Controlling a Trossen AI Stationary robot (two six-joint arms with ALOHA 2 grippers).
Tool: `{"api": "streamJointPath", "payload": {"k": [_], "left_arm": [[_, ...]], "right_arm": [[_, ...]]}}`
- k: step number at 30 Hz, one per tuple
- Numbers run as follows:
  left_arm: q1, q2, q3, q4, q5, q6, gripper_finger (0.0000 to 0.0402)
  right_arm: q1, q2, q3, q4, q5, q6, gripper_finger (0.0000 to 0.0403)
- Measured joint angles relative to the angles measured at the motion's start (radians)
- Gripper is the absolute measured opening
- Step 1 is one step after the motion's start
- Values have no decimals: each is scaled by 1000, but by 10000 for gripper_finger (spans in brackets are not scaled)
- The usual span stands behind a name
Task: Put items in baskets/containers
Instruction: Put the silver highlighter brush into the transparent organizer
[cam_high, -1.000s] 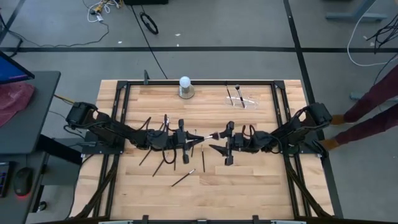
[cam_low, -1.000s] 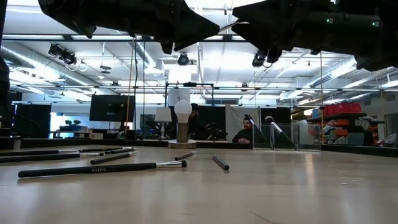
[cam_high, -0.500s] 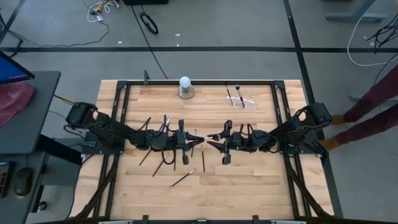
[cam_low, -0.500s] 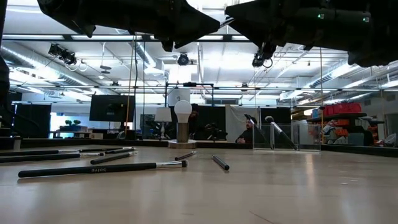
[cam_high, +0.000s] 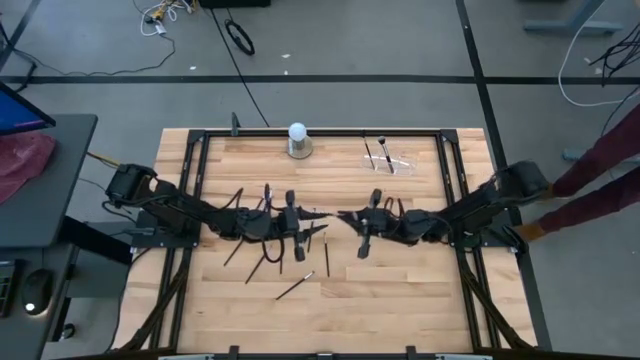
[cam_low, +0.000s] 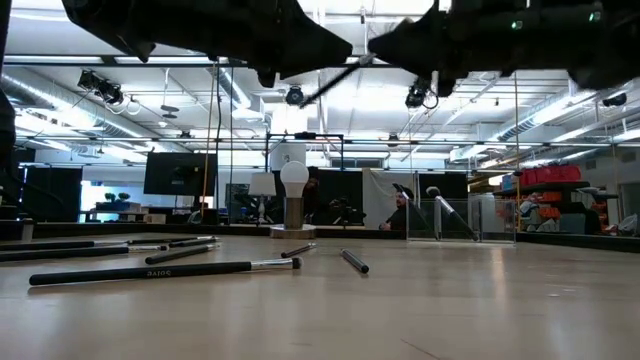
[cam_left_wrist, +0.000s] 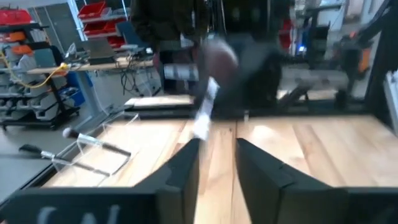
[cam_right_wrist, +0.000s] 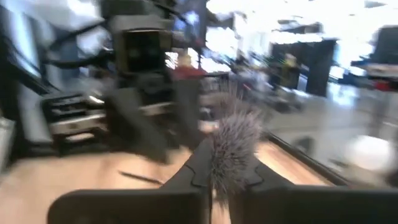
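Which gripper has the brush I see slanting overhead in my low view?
Observer: The right gripper. Its wrist view shows the brush with its bristles pinched between the jaws.
Operator: Is the left one gripping it too?
Observer: No. The left gripper has its jaws apart in its wrist view, with only bare wood between them.
Operator: Where is the holder from there?
Observer: From above, the clear holder sits along the same table edge as the white ball, on the right arm's side, with two brushes in it.
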Motion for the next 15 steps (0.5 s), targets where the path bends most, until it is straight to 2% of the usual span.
{"api": "streamJointPath", "payload": {"k": [7, 10, 13, 15], "left_arm": [[0, 0, 0, -87, -29, -44, 177], [0, 0, 0, -122, -29, -66, 185], [0, 0, 0, -128, -28, -79, 187], [0, 0, 0, -129, -28, -79, 187]], "right_arm": [[21, -433, 3, -622, 259, 98, 10], [-15, -599, 65, -995, 351, 209, 10], [-89, -685, 188, -1383, 354, 382, 10], [-153, -688, 273, -1601, 334, 465, 10]]}}
